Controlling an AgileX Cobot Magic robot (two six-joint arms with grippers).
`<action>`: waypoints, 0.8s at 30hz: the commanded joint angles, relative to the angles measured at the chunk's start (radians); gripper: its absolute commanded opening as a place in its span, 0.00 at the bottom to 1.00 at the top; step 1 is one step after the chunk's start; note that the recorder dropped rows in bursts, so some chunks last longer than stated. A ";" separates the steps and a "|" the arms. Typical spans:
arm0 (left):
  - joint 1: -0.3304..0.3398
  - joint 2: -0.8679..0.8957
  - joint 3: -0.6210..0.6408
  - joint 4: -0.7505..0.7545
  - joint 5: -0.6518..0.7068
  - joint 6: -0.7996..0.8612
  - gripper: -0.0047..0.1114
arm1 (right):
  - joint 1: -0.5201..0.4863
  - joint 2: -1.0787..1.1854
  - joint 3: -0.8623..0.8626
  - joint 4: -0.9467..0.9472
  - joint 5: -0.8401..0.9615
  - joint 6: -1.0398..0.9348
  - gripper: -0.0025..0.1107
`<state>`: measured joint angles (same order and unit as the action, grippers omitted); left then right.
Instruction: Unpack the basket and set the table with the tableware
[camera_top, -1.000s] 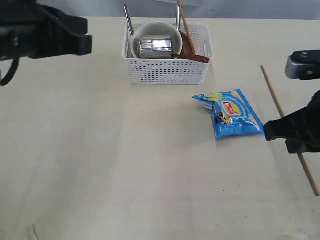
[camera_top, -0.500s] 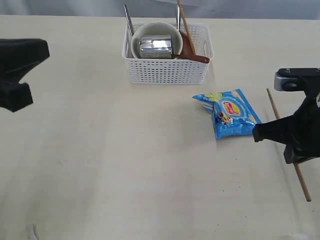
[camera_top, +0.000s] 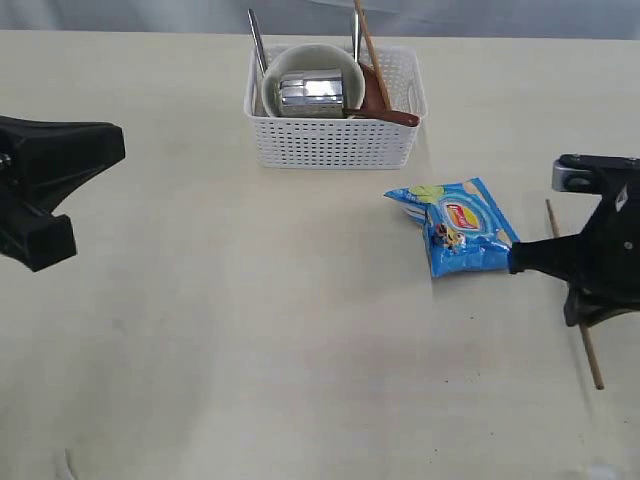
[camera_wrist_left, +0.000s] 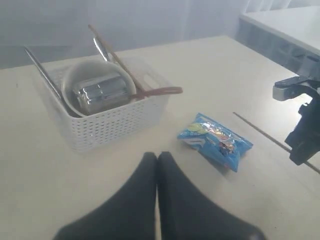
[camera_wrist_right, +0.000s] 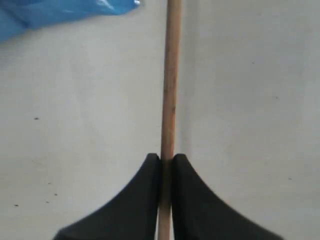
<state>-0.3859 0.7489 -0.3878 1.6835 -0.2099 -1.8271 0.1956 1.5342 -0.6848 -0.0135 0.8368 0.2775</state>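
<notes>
Early stage: white perforated plastic basket holds cream bowl, shiny steel cup, steel knife, steel fork, reddish-brown wooden spoon and one thin wooden chopstick; right gripper pinches the second wooden chopstick low at the pale beige tabletop, right of the blue chip bag; left gripper closed, empty, well apart from basket.

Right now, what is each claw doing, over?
Left gripper shut, empty. Right gripper shut on thin wooden chopstick. White perforated plastic basket holds other tableware. Blue chip bag lies nearby.

Pale beige table, white basket, blue chip bag lying beside it
</notes>
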 joint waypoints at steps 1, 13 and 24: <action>-0.008 -0.005 0.003 -0.009 -0.005 0.014 0.04 | -0.006 0.003 -0.006 0.070 -0.055 -0.066 0.02; -0.008 -0.005 0.003 -0.009 -0.027 0.034 0.04 | -0.006 0.129 -0.006 0.097 -0.080 -0.096 0.02; -0.008 -0.005 0.003 -0.009 -0.027 0.041 0.04 | 0.146 0.151 -0.006 0.200 -0.138 -0.157 0.02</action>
<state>-0.3859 0.7489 -0.3878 1.6835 -0.2369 -1.7899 0.3025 1.6840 -0.6866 0.1735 0.7267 0.1275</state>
